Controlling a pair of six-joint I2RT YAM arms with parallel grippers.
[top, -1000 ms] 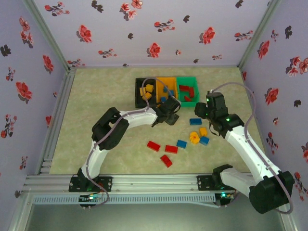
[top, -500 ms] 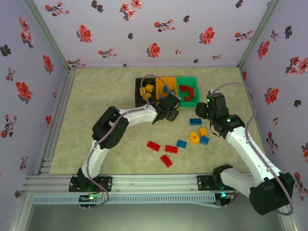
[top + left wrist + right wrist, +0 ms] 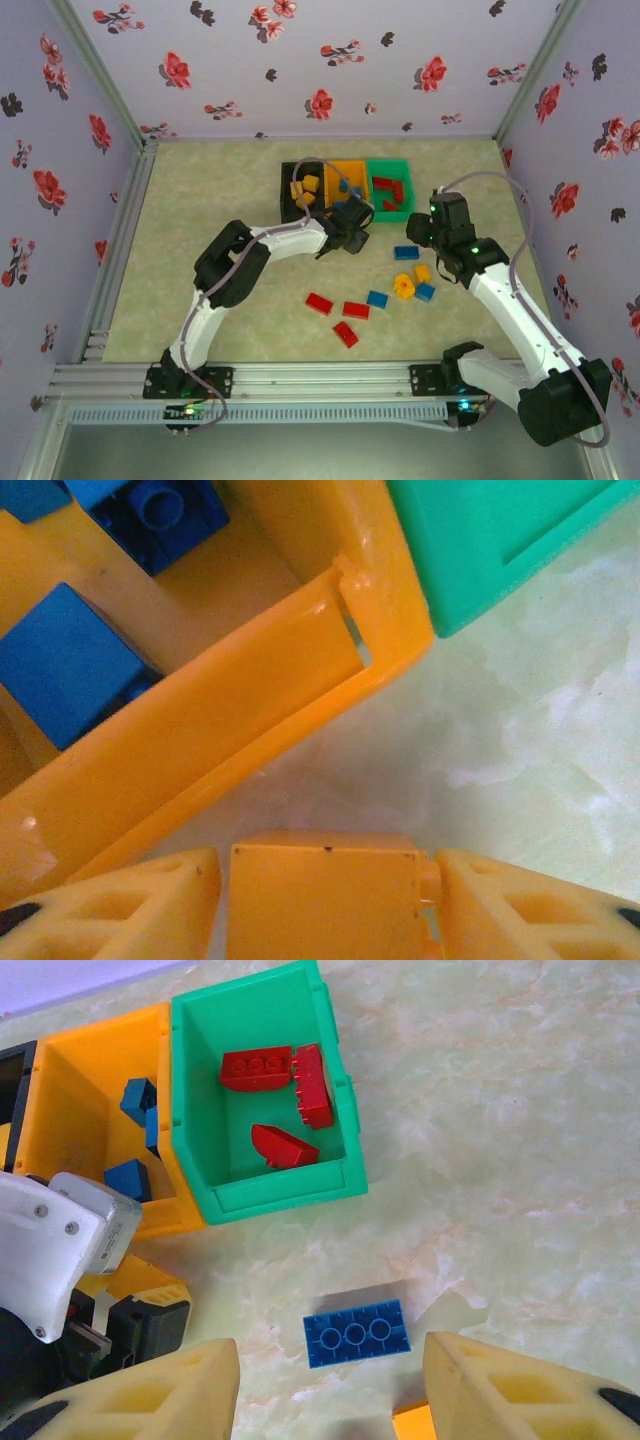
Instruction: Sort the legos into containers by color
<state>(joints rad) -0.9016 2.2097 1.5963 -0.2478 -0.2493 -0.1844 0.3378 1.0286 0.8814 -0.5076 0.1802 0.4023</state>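
My left gripper (image 3: 325, 875) narrower than second ago, now closing around yellow-orange brick (image 3: 325, 915) beside near corner of orange bin (image 3: 250, 730). Pickup not yet secured; black bin (image 3: 286, 190) next. Right gripper (image 3: 330, 1360) spread, empty.

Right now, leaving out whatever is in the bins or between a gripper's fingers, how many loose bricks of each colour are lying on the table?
Red bricks: 3
Blue bricks: 3
Yellow bricks: 2
Total: 8
Left out: the yellow-orange brick between the fingers of the left gripper.
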